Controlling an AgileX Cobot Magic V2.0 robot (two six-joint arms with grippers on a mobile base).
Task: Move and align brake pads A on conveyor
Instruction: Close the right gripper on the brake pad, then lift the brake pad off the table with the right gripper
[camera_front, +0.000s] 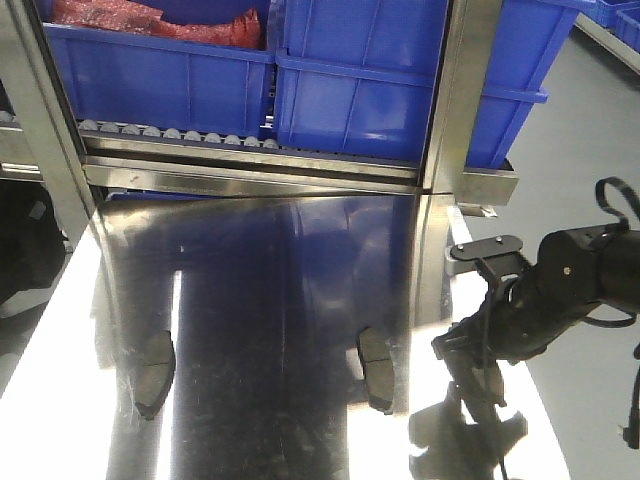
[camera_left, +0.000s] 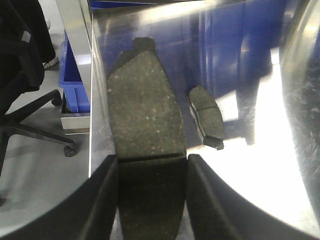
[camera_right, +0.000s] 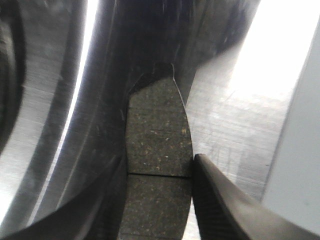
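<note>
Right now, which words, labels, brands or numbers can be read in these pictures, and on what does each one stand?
None: no text shows on the brake pads, the blue bins or the steel tabletop.

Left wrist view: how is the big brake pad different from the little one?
The big brake pad sits between the fingers of the left gripper; the little pad lies off to the right, clear of them. The big one runs along the steel table's left edge; the little one lies further in, slightly tilted. The big one probably looks bigger because it is nearer the camera. Both are dark grey with a groove across the middle.
</note>
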